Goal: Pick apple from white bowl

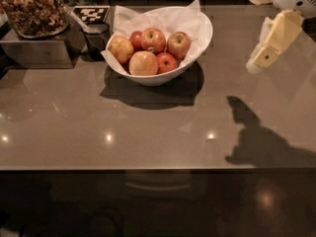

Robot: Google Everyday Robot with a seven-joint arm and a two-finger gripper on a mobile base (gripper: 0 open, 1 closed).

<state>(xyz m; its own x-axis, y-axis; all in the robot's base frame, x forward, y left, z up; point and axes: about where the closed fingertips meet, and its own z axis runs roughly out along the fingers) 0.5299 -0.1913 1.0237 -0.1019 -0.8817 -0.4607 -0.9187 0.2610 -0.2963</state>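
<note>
The white bowl [197, 26], lined with crumpled white paper, stands at the back middle of the grey counter and holds several apples. The apple [178, 44], red streaked with yellow, lies at the right of the pile. A smaller deep-red apple [167, 62] and a larger pale yellow-orange apple [143, 63] lie in front of it. My gripper [270, 46], pale yellow and white, hangs above the counter at the upper right, well right of the bowl and apart from it. It holds nothing I can see.
A small dark cup [96, 38] stands just left of the bowl. A glass container of nuts [32, 9] sits on a metal box [39, 51] at the back left. A checkered marker [91, 13] lies behind the cup. The counter's front edge [148, 168] runs across the view.
</note>
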